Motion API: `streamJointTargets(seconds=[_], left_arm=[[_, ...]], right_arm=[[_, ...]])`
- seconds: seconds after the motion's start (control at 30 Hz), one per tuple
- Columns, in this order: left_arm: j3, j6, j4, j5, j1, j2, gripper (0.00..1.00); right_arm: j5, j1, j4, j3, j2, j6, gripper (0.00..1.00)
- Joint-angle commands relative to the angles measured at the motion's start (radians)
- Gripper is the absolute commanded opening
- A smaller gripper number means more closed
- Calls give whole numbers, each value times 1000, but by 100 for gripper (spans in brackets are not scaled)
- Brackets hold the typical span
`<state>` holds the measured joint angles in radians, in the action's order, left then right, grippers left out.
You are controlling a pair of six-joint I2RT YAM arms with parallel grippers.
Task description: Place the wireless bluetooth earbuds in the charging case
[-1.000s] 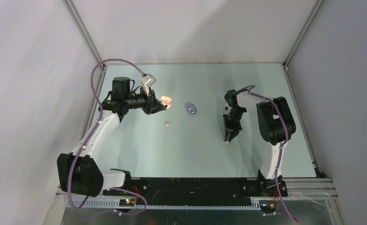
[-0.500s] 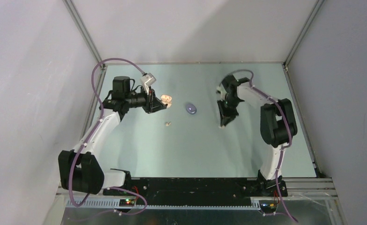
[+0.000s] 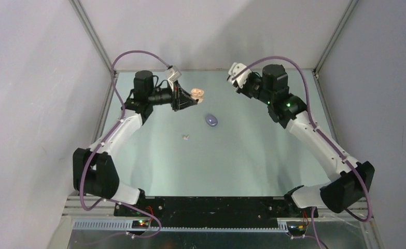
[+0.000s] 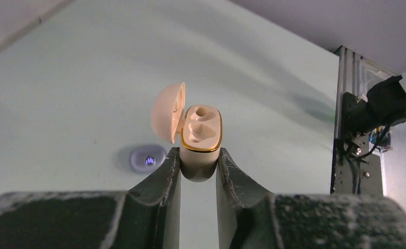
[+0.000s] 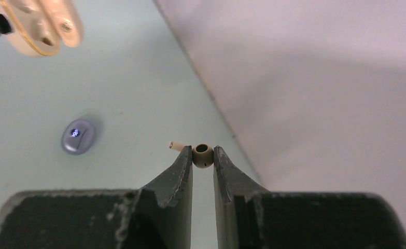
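Observation:
My left gripper [image 4: 198, 155] is shut on the base of a cream charging case [image 4: 201, 132], held above the table with its lid [image 4: 168, 111] hinged open to the left. In the top view this case [image 3: 197, 95] hangs at the far left-centre. My right gripper [image 5: 203, 154] is shut on a cream earbud [image 5: 202, 156], whose stem [image 5: 176, 147] pokes out to the left. From there the open cream case [image 5: 37, 26] shows at the upper left. Another cream earbud [image 3: 186, 137] lies loose on the table.
A closed lilac case [image 3: 211, 120] with a lit indicator lies on the table between the arms; it also shows as the lilac case [image 4: 148, 158] and the lilac case [image 5: 78, 137]. Grey walls and a metal frame [image 3: 325, 46] enclose the table.
My right arm has swung from low over the table's right middle up to the far edge, closing slightly on the earbud. My left gripper has carried the open case up and to the right.

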<state>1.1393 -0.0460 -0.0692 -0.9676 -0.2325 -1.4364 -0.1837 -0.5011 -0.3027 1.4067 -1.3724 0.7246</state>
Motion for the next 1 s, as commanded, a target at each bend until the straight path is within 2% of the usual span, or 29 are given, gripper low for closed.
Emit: streamJointTargets(seconds=[0.0,0.13,0.27,0.4,0.57,0.73,0.97], left_arm=[[96,96,204,-41,-49,-36,0],[118,135,242,-1,-94,-45,0],[135,181,253,103,-138,-39,0],[137,177,235,185,-168,-22,0],[117,158,239,194,-190,5,0],[57,128,299,183,-192,57,0],[-45,-70,304,152,-194,131,0]], right_arm=[[-6,-66,363,-149,87,225,0],[-24,-129,516,-246,140,385,0],[-17,-179,692,-323,166,474,0],[-19,-218,797,-381,177,556,0],[-20,-247,812,-418,184,612,0],[-26,-257,778,-449,196,746,0],[-18,-261,735,-458,219,808,0]])
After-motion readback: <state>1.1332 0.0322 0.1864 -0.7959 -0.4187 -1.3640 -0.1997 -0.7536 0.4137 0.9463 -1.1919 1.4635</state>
